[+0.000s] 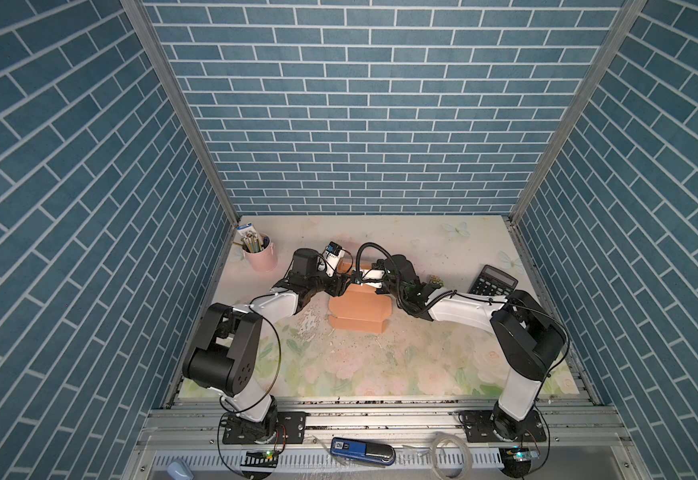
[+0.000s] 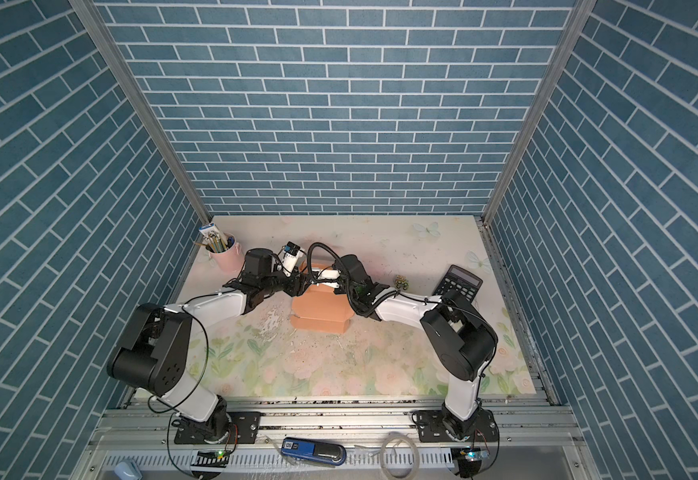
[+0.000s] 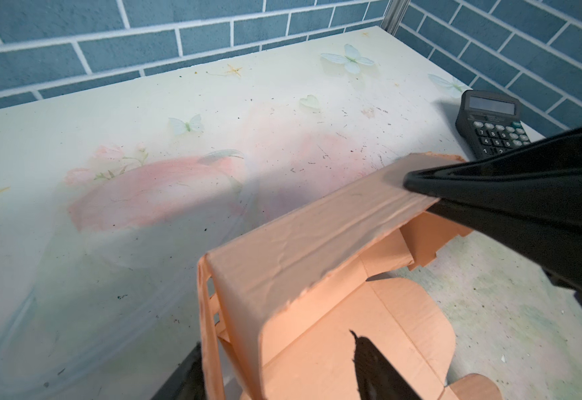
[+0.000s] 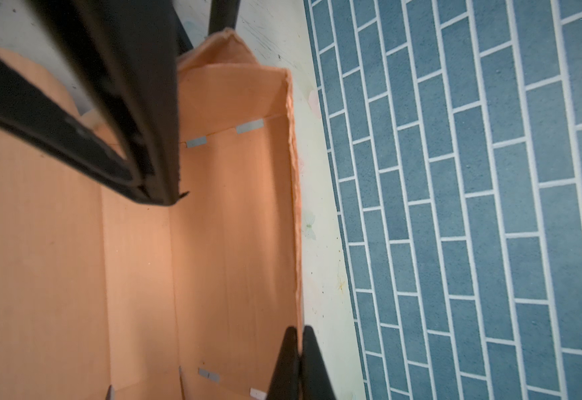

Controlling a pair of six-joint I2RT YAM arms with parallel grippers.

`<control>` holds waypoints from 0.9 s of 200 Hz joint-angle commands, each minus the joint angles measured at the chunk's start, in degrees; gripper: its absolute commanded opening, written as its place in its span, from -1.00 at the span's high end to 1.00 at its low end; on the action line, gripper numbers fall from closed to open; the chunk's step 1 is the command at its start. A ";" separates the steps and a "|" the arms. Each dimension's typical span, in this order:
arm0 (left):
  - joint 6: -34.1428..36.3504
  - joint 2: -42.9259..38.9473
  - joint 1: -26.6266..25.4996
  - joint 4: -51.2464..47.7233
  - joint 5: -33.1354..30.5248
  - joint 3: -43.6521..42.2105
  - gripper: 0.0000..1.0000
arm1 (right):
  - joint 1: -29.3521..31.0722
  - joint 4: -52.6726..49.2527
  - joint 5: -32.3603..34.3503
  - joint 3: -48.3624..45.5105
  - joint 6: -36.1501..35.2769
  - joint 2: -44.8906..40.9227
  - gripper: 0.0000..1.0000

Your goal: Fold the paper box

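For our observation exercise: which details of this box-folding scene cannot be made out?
Tan-orange cardboard paper box: far wall, both top views, hidden behind the arms.
Black calculator: lower keys, left wrist view, covered by right gripper.
Pink pen cup: contents too small, top views.

Left arm [image 1: 274, 305]: bent, reaching to the middle.
Left gripper [image 3: 275, 338]: jaws apart.
Right arm [image 1: 459, 311]: bent, reaching inward.
Right gripper [image 4: 298, 336]: fingers pressed together, near Left gripper.
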 commanded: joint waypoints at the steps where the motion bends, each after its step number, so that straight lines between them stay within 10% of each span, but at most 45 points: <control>1: -1.00 -2.59 -0.23 0.78 1.68 -0.62 -0.35 | 0.35 2.49 -0.61 0.38 -0.58 -0.72 1.00; 118: -19.82 -14.62 9.48 8.41 0.57 -10.56 -0.40 | 1.22 6.94 1.83 -1.42 -8.67 2.88 1.00; 180: -18.54 -10.16 9.63 -4.92 -11.63 -6.11 -0.38 | 1.88 14.55 3.00 -3.05 -13.64 5.37 1.00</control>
